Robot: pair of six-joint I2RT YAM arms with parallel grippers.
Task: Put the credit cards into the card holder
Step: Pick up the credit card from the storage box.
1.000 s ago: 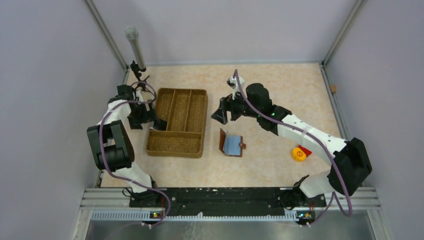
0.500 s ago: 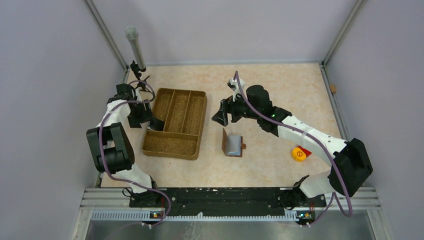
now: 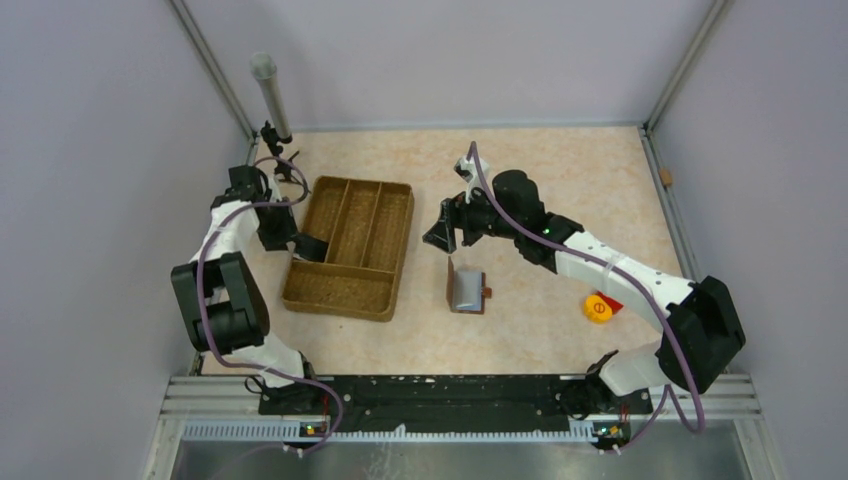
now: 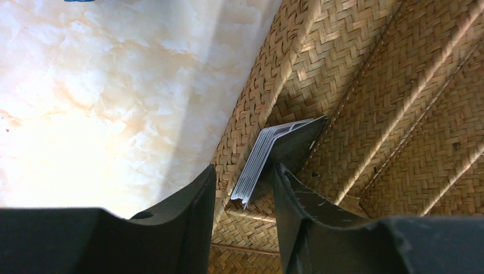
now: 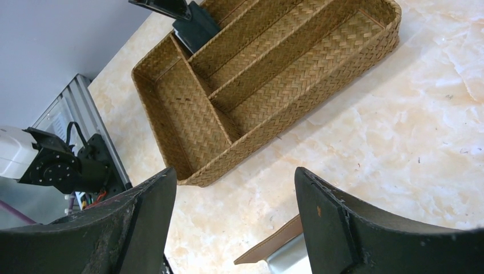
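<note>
The credit cards [image 4: 254, 165] leaned on the tray's [image 3: 345, 300] left wall, their end between the left fingers [image 4: 194, 217]. I could not tell if those squeezed. The right fingers [image 5: 325, 217] hung wide apart above the card holder [image 3: 466, 291], which lay open on the worktop [image 3: 560, 180].

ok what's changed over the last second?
The left claw, straddling the credit cards and a wall of the tray, closed partway as the tray's near end swung leftward. The card holder looks folded further shut. The right claw stayed open near it.
</note>
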